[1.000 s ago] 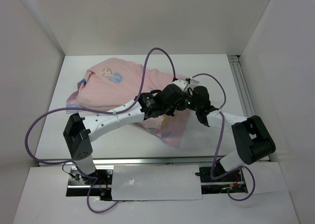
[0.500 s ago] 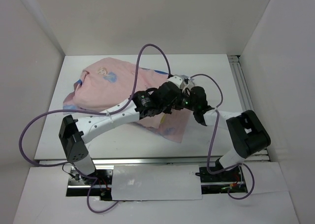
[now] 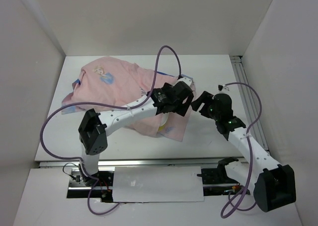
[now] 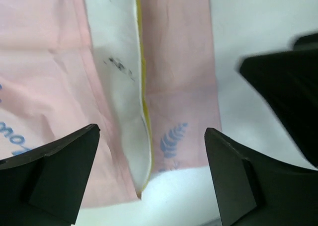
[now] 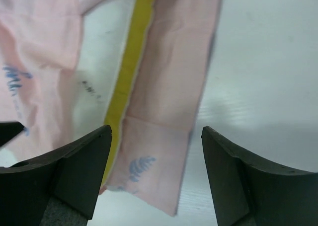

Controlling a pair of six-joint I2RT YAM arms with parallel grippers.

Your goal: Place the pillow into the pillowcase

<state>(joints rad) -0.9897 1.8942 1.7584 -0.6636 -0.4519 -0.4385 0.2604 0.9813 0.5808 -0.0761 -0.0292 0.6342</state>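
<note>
No word can be read whole. Just left of the left gripper [image 4: 151, 131], the pink pillowcase [image 4: 179, 87] has a few blue letters [image 4: 12, 134], cut off at the picture's edge. Ahead of that gripper, the white pillow [image 4: 117, 87] has tiny dark print [image 4: 118, 66], too blurry to read. Up and left of the right gripper [image 5: 156, 131], a blue scribble [image 5: 14, 77] is blurred too.

Bright, even overhead light fills the top view, leaving only soft grey shadows on the white worktop [image 3: 149, 146]. In both wrist views the dark pincer fingers [image 4: 54, 174] look slightly soft, and a black shape [image 4: 288, 87] at the left wrist view's right edge is blurred.
</note>
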